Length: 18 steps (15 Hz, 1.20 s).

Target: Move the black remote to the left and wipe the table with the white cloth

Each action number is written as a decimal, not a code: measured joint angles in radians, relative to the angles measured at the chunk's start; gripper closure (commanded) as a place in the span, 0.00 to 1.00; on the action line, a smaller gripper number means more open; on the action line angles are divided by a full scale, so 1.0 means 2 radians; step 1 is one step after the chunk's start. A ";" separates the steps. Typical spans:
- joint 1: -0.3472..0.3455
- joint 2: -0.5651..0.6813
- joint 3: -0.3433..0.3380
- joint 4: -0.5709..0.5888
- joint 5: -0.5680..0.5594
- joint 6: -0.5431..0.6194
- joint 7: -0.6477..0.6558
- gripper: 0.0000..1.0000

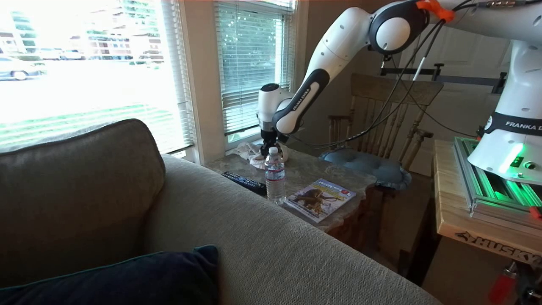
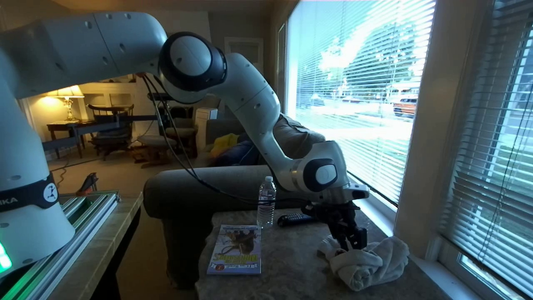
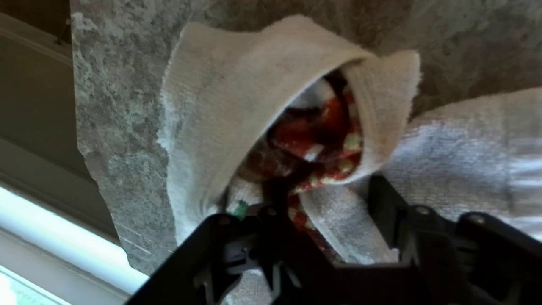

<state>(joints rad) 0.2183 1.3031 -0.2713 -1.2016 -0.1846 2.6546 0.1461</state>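
Observation:
The white cloth (image 2: 358,266) lies bunched on the stone-topped table (image 2: 291,262) near the window. In the wrist view the cloth (image 3: 220,84) is folded over, with a red and yellow patterned inside showing. My gripper (image 2: 352,246) points down into the cloth. In the wrist view the fingers of the gripper (image 3: 326,199) stand apart, with cloth between and around them; the fingertips are partly hidden in folds. The black remote (image 1: 245,182) lies on the table by the sofa arm, one end behind the bottle; it also shows in an exterior view (image 2: 295,219), partly behind the gripper.
A clear water bottle (image 2: 266,204) stands upright beside the remote. A magazine (image 1: 319,199) lies flat near the table's edge. The sofa arm (image 1: 241,237) borders one side of the table, the window sill (image 2: 377,214) another. A wooden chair (image 1: 364,165) stands beside the table.

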 measured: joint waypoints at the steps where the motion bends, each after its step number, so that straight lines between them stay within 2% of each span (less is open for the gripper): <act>1: 0.000 0.004 0.000 0.006 0.000 -0.002 0.000 0.84; 3: 0.000 0.010 0.001 0.014 0.000 -0.010 0.000 0.98; 4: 0.000 0.011 0.005 0.017 0.000 -0.016 -0.001 0.99; 13: 0.000 -0.002 0.049 0.013 0.000 -0.026 -0.051 0.98; 18: 0.002 -0.019 0.054 -0.006 0.000 -0.025 -0.056 0.98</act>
<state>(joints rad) 0.2213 1.2661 -0.1629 -1.2145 -0.1845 2.6047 0.0332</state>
